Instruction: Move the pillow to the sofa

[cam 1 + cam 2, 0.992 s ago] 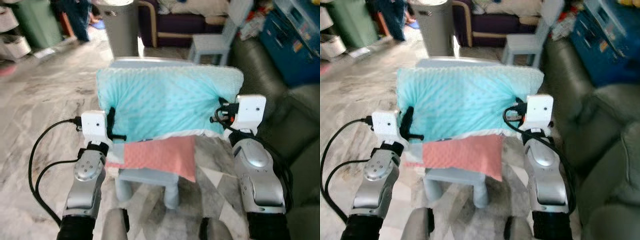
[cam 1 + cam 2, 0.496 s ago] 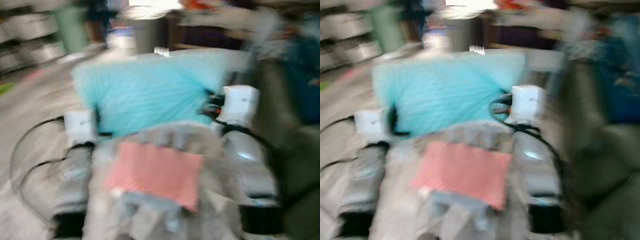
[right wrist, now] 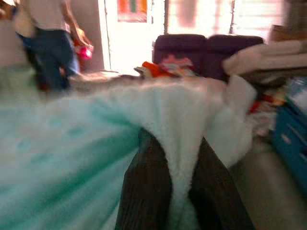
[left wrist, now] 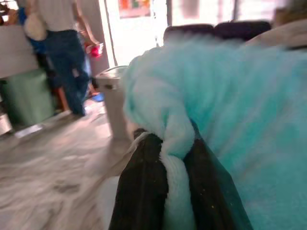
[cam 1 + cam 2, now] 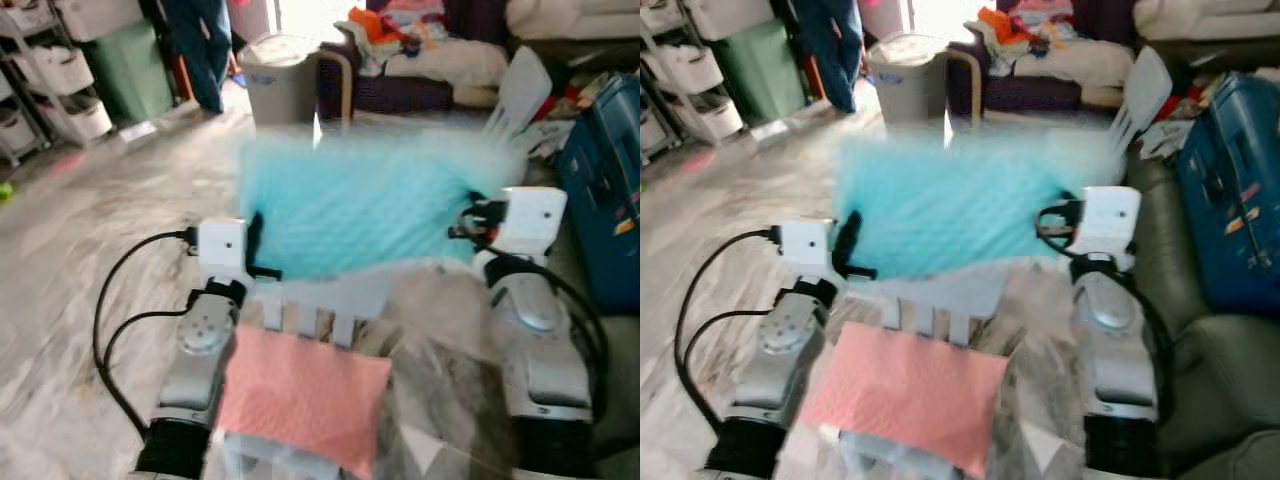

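Observation:
A teal fluffy pillow (image 5: pixel 370 205) hangs in the air in front of me, held at both ends. My left gripper (image 5: pixel 252 245) is shut on its left edge, and the left wrist view shows the fabric pinched between the black fingers (image 4: pixel 144 187). My right gripper (image 5: pixel 470 220) is shut on the right edge, seen close up in the right wrist view (image 3: pixel 175 143). Below the pillow stands a small pale blue chair (image 5: pixel 310 305) with a pink pillow (image 5: pixel 305 395) on its seat. A dark green sofa (image 5: pixel 1230 370) lies at my right.
A blue suitcase (image 5: pixel 610 190) stands at the right, beyond the sofa's arm. Ahead are a grey bin (image 5: pixel 280 80), a purple couch piled with clothes (image 5: pixel 420 70) and a white chair (image 5: pixel 520 90). A person in jeans (image 5: pixel 200 50) stands by shelves (image 5: pixel 60 70) at the far left.
The whole view has shifted and blurred, so the camera has moved. The teal pillow now hangs clear above the chair back, whose slats show beneath it. Both grippers keep their hold.

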`<state>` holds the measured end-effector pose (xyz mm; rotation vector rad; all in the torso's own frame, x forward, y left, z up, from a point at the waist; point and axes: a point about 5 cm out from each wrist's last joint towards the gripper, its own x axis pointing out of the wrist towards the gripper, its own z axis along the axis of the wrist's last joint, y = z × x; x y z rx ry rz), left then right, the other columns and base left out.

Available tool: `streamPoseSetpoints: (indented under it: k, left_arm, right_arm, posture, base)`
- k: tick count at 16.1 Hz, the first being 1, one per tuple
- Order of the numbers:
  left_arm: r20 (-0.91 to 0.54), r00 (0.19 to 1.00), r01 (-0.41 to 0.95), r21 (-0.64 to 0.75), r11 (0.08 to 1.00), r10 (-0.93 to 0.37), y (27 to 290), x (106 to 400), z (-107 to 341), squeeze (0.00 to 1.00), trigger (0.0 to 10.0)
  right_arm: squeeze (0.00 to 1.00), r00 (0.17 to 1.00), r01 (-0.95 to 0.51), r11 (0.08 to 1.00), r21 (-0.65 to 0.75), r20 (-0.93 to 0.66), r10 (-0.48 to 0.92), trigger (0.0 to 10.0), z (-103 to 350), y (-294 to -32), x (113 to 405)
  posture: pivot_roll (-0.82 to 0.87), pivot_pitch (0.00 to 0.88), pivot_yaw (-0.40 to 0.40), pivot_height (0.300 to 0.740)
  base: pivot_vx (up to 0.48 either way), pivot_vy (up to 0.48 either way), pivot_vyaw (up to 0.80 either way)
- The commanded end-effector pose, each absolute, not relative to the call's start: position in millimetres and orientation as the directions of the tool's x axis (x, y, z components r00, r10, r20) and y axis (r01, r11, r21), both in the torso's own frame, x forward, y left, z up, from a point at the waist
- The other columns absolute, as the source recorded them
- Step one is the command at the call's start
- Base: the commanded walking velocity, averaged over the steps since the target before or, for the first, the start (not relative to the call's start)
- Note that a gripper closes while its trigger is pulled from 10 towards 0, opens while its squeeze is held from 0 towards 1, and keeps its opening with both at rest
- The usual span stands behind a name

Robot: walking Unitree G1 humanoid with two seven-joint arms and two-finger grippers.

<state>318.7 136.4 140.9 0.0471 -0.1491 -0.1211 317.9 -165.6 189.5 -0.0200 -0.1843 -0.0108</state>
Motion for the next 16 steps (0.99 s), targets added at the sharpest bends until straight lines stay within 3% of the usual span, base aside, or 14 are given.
streamPoseSetpoints:
  k: [1, 8, 13, 16]
  left_arm:
    - [0.11, 0.992, 0.049, 0.056, 0.997, -0.055, 151.6, 317.1, 134.0, 0.0, 10.0]
    - [0.072, 0.997, 0.027, -0.056, 0.998, -0.023, 150.9, 315.6, 132.4, 0.0, 10.0]
    - [0.025, 0.996, 0.086, -0.154, 0.984, -0.083, 144.2, 311.0, 130.0, 0.0, 10.0]
    - [0.021, 0.996, 0.091, -0.187, 0.978, -0.089, 144.7, 310.3, 129.5, 0.0, 10.0]
  right_arm:
    - [0.0, 0.974, -0.039, 0.999, -0.021, 0.222, 0.043, 10.0, 200.4, -152.0, 319.8]
    - [0.0, 0.978, -0.059, 0.998, -0.021, 0.199, 0.062, 10.0, 197.7, -151.7, 318.9]
    - [0.0, 0.988, -0.072, 0.996, 0.046, 0.143, 0.065, 10.0, 190.5, -155.9, 318.3]
    - [0.0, 0.988, -0.081, 0.996, 0.041, 0.135, 0.075, 10.0, 190.0, -154.4, 317.5]
  posture:
    - [-0.04, 0.0, 0.03, 0.74]
    - [-0.04, 0.0, 0.015, 0.74]
    - [-0.05, 0.0, 0.005, 0.74]
    - [-0.05, 0.0, 0.003, 0.74]
  base:
    - [0.0, 0.0, 0.0]
    - [0.0, 0.0, 0.0]
    - [0.0, 0.0, 0.0]
    - [0.0, 0.0, -0.74]
